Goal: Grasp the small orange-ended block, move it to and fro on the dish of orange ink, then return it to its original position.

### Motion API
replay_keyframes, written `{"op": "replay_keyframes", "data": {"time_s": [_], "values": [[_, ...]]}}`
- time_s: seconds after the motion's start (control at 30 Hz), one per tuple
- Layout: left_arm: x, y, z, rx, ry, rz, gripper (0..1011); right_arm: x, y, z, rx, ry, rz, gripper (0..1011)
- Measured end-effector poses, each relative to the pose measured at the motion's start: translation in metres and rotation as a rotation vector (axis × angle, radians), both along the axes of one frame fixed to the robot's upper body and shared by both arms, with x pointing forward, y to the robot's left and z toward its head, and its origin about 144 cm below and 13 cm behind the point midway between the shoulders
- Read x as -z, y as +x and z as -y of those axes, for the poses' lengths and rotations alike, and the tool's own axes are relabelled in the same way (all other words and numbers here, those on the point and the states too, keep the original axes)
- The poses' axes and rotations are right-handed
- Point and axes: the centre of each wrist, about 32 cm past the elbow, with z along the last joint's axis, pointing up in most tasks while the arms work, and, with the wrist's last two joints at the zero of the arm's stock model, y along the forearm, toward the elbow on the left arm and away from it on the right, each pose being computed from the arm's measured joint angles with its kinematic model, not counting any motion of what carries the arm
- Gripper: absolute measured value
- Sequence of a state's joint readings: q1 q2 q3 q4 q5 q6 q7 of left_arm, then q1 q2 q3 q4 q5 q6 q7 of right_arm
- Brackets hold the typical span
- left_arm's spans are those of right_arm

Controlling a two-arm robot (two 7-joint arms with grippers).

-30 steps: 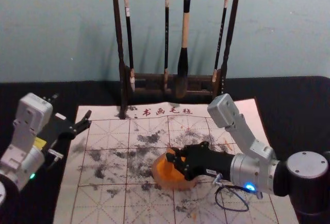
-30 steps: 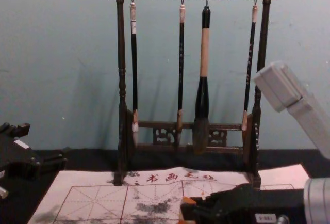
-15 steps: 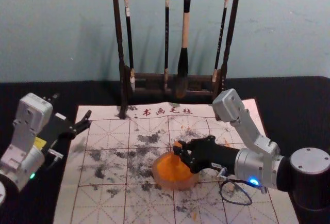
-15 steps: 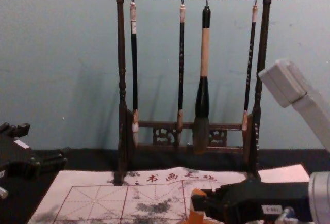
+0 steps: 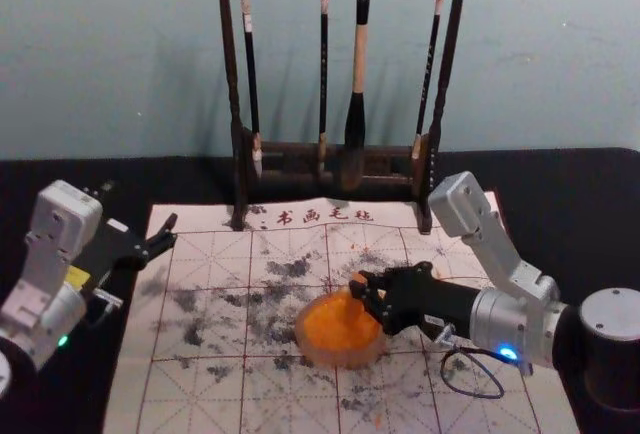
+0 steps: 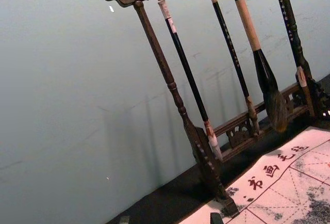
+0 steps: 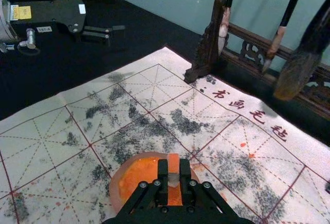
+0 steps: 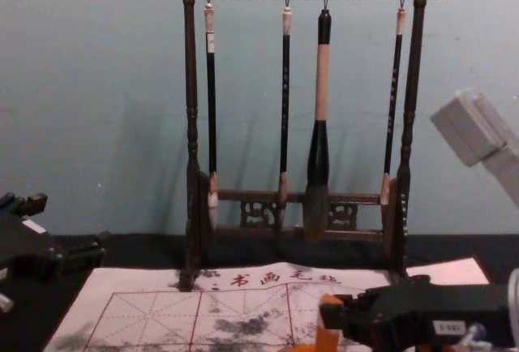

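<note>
Head view, right gripper (image 5: 362, 289): centre — orange-ended block (image 5: 357, 279) gripped by fingers, upper right of dish (image 5: 350, 361)
Left gripper (image 5: 140, 206): left side — fingers parted

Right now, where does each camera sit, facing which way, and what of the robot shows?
Head: looks forward and down on a white gridded mat; black left pincer and black right pincer show.
Chest: lower, faces forward; both pincers enter from the sides.
Left wrist: faces a dark carved wooden brush rack; its fingertips show.
Right wrist: looks down across the mat; right pincer holds the small orange-ended block, left pincer beyond.
Head and chest share rack, mat, block.
</note>
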State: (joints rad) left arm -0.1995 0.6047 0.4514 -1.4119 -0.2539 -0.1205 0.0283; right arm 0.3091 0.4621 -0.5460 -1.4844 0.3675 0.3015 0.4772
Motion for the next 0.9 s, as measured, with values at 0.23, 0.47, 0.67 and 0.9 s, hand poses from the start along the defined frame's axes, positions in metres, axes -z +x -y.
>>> {"op": "replay_keyframes", "data": {"time_s": [0.23,0.47,0.67,0.9], "values": [[0.0,0.0,0.0,0.0,0.0,0.0,1010,0.0,-0.005,0.006,0.005,-0.006,-0.005,62],[0.0,0.0,0.0,0.0,0.0,0.0,1010,0.0,-0.01,0.009,-0.003,-0.003,-0.013,62],[0.0,0.0,0.0,0.0,0.0,0.0,1010,0.0,-0.015,0.008,-0.014,0.005,-0.022,62],[0.0,0.0,0.0,0.0,0.0,0.0,1010,0.0,-0.018,0.003,-0.038,0.014,-0.033,62]]}}
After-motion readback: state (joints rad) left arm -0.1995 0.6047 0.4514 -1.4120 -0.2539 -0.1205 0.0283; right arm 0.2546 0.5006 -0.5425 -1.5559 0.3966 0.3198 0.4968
